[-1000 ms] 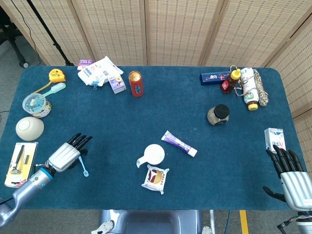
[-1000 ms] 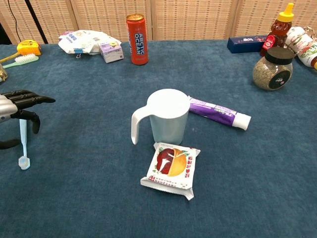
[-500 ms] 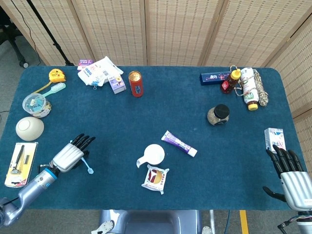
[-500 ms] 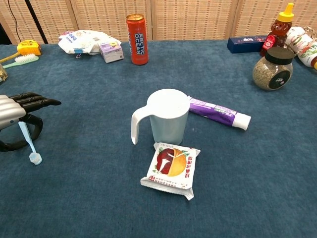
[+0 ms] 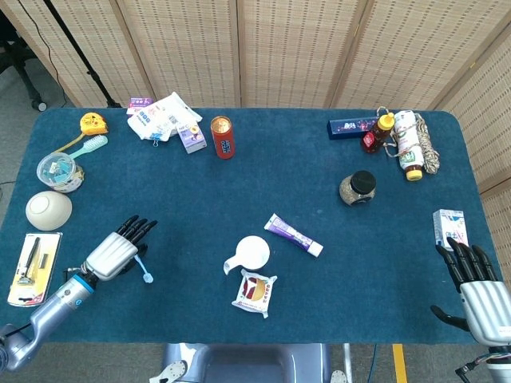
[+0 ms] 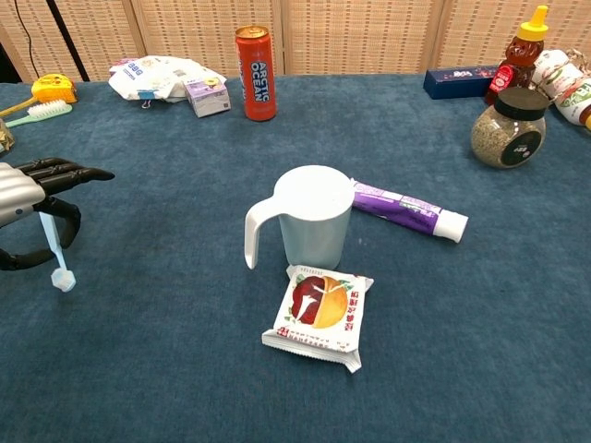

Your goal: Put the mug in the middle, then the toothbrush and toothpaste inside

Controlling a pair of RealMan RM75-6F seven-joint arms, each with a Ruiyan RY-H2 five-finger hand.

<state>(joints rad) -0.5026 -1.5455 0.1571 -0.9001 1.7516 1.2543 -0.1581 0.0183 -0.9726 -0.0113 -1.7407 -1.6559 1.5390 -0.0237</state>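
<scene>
Mug (image 6: 314, 214) is standing mid-desk, empty; left robot hand (image 5: 114, 254) is gripping the toothbrush (image 6: 54, 251); toothpaste (image 6: 408, 210) is lying beside; right robot hand (image 5: 476, 284) is idling open.

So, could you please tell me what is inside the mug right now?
From above, the mug shows only a white interior; neither the toothbrush, held by the left hand, nor the toothpaste beside it is in it. Its bottom isn't clearly visible.
</scene>
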